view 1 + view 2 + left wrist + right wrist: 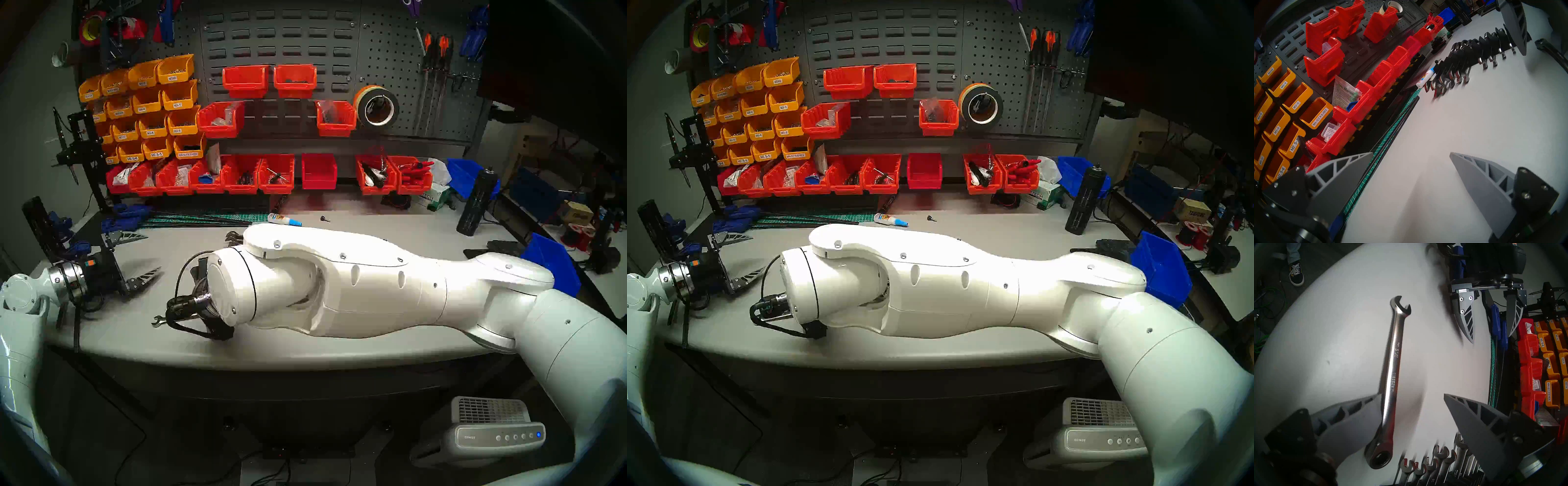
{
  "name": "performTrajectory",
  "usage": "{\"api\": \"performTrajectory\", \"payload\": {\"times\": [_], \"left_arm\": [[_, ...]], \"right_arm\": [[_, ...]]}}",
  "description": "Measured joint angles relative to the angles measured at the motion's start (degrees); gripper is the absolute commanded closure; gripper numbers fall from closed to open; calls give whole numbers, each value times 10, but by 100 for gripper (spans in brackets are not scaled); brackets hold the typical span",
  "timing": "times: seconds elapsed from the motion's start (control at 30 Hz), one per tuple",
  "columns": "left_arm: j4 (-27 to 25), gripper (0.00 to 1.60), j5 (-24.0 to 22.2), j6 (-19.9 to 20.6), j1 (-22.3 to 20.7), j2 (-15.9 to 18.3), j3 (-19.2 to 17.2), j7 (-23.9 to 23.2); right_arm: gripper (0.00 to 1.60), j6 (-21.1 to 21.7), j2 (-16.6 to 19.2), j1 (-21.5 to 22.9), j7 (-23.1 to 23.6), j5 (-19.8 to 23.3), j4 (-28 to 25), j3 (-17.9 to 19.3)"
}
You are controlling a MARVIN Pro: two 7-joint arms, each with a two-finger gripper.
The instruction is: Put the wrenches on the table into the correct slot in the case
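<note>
**Head view, left eye.** We take the case as our landmark, though here it is almost wholly hidden behind the right arm [339,288]; only a few racked wrench heads show at its far left end. One open jaw of the loose wrench [157,320] pokes out on the table [305,353] nearer the front edge than the case. The left gripper [144,258] hangs well left of the case, fingers spread, nothing between them.

**Head view, right eye.** Much the same picture; we cannot see the loose wrench or the case here.

**Left wrist.** The case [1473,56] lies far ahead, a row of chrome wrenches standing in its grooves. A glue bottle [1424,79] lies just beside its near end. The left fingers [1481,186] stand wide apart over bare table.

**Right wrist.** The loose wrench [1393,375] lies flat, its ring end just short of the case [1454,478] and its open jaw pointing away. The right gripper [1412,396] stands wide open around the shank; one finger [1349,412] is close beside it, the other well clear. Nothing is gripped.

**Step.** We judge the pick-up is in hand: next, close on the shank, lift, then match the vacant groove.
</note>
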Motion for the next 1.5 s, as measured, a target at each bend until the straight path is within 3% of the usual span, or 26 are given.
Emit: {"api": "performTrajectory", "payload": {"times": [0.37,0.4,0.43,0.53,0.57,1.5], "left_arm": [[0,0,0,0,0,0,0,0],[0,0,0,0,0,0,0,0],[0,0,0,0,0,0,0,0],[0,0,0,0,0,0,0,0],[0,0,0,0,0,0,0,0],[0,0,0,0,0,0,0,0]], "right_arm": [[0,0,-1,-1,3,0,2,2],[12,0,-1,-1,3,0,3,2],[39,0,-1,-1,4,0,3,2],[150,0,-2,-1,9,1,4,1],[160,1,-1,-3,13,1,7,-2],[160,1,1,-3,18,-25,5,-6]]}}
